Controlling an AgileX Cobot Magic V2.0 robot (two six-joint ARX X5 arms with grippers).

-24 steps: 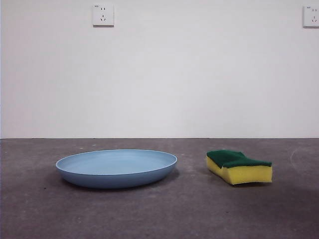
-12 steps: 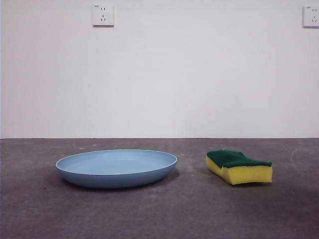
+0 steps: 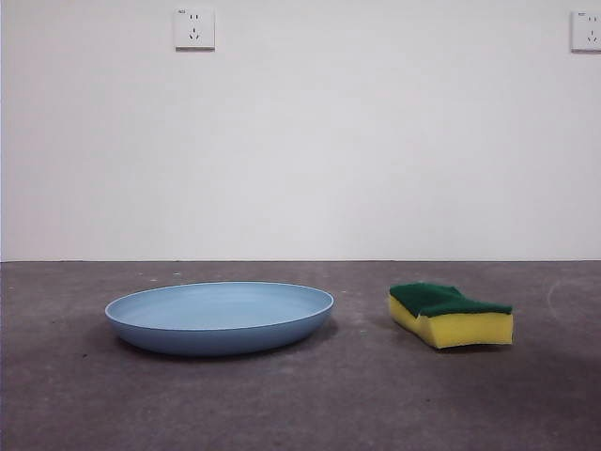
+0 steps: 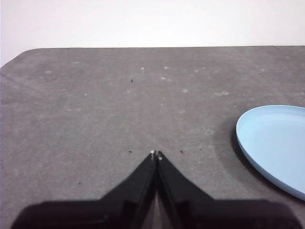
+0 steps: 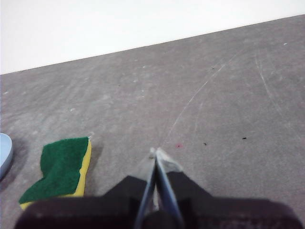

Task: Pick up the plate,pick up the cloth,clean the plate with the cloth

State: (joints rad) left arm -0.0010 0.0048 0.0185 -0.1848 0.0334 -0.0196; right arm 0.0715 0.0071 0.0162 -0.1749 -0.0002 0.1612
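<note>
While no writing shows anywhere, one plate (image 3: 219, 317) lies flat on the table (image 3: 300, 404), one sponge (image 3: 451, 315) well apart beside it; left gripper (image 4: 156, 154) and right gripper (image 5: 155, 152) both pinched closed, empty.

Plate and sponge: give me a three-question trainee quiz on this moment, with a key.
1. True or false: the sponge lies in the plate.
2. Which sponge face is up? A) yellow foam B) green scouring layer
3. Fill in: both the left gripper and the right gripper have their jaws ____ and hold nothing.

Key: 1 false, the sponge lies on the table apart from the plate; 2 B; 3 shut.
</note>
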